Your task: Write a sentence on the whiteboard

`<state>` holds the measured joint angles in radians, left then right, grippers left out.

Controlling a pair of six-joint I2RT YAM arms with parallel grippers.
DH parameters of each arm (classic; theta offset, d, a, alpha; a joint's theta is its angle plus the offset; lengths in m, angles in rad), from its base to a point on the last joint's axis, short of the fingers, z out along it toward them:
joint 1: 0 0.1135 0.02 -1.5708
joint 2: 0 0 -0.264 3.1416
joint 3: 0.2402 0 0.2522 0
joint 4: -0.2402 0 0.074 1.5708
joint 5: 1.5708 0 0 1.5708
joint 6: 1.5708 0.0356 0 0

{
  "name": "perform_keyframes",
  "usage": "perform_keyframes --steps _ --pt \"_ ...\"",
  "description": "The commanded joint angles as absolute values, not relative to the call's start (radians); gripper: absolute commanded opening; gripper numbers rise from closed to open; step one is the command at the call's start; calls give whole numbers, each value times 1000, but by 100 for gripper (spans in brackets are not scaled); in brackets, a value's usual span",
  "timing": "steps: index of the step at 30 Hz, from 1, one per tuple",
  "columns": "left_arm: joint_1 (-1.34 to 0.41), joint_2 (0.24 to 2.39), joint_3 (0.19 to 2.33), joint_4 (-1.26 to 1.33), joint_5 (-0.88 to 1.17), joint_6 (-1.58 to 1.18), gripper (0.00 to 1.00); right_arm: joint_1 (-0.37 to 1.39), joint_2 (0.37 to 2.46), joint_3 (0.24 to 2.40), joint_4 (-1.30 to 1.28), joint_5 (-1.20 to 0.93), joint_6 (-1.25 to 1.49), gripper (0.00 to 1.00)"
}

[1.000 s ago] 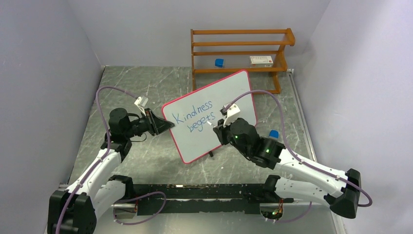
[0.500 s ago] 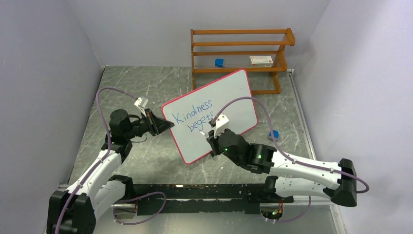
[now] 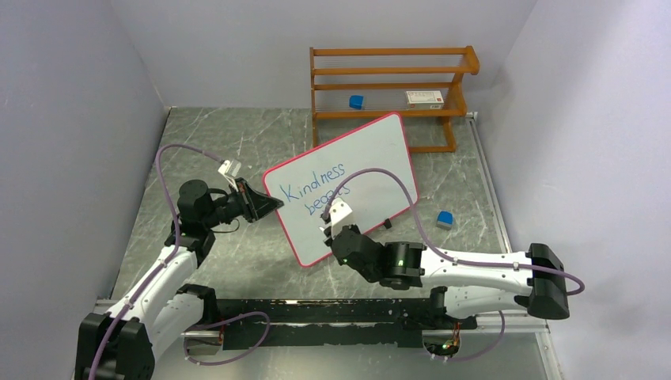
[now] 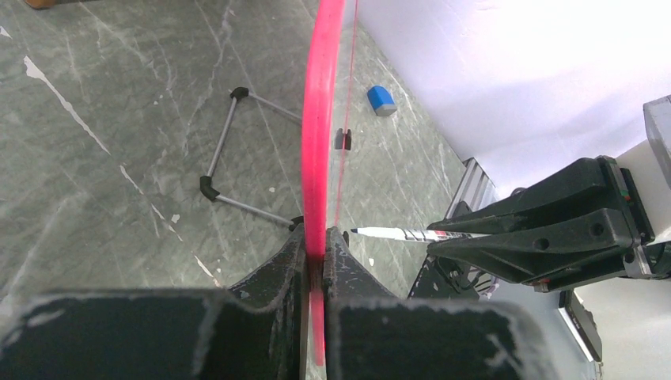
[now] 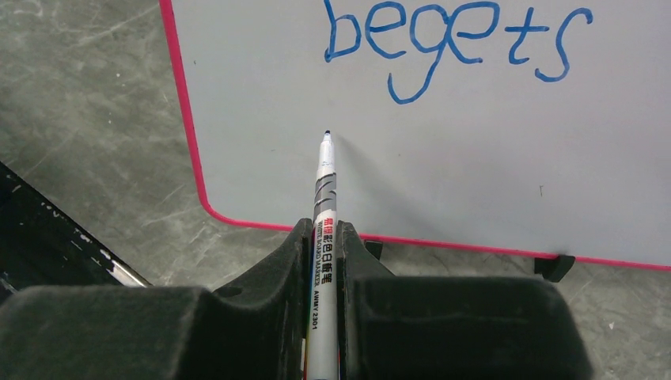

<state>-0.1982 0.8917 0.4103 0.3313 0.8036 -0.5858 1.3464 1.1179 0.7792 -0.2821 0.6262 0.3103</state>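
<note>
The whiteboard (image 3: 372, 154) stands tilted on the table, white with a red-pink rim (image 4: 320, 119). The sentence (image 3: 315, 180) reads "Kindness begets" in blue, in two lines; "begets" (image 5: 443, 36) shows in the right wrist view. My left gripper (image 3: 273, 202) is shut on the board's left edge, the rim pinched between its jaws (image 4: 316, 241). My right gripper (image 3: 331, 231) is shut on a white marker (image 5: 324, 206). The marker's blue tip points at the bare board (image 5: 475, 174) below the "b" of "begets"; whether it touches I cannot tell.
A wooden rack (image 3: 392, 83) stands behind the board, with a blue block (image 3: 357, 101) and a white box (image 3: 424, 98) on its shelf. A small blue piece (image 3: 445, 219) lies on the table to the right. The board's wire stand (image 4: 229, 150) sits behind it.
My right gripper has carried the marker down and to the left, from the end of "begets" to below that word's start. The left arm has stayed at the board's edge.
</note>
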Motion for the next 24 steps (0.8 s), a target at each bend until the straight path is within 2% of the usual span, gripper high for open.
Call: perform_keyframes --steps 1,24 --pt "-204 877 408 358 788 -587 5 1363 1135 816 -252 674 325 0" --pt "-206 886 412 366 793 -590 5 1373 1247 855 -260 692 326 0"
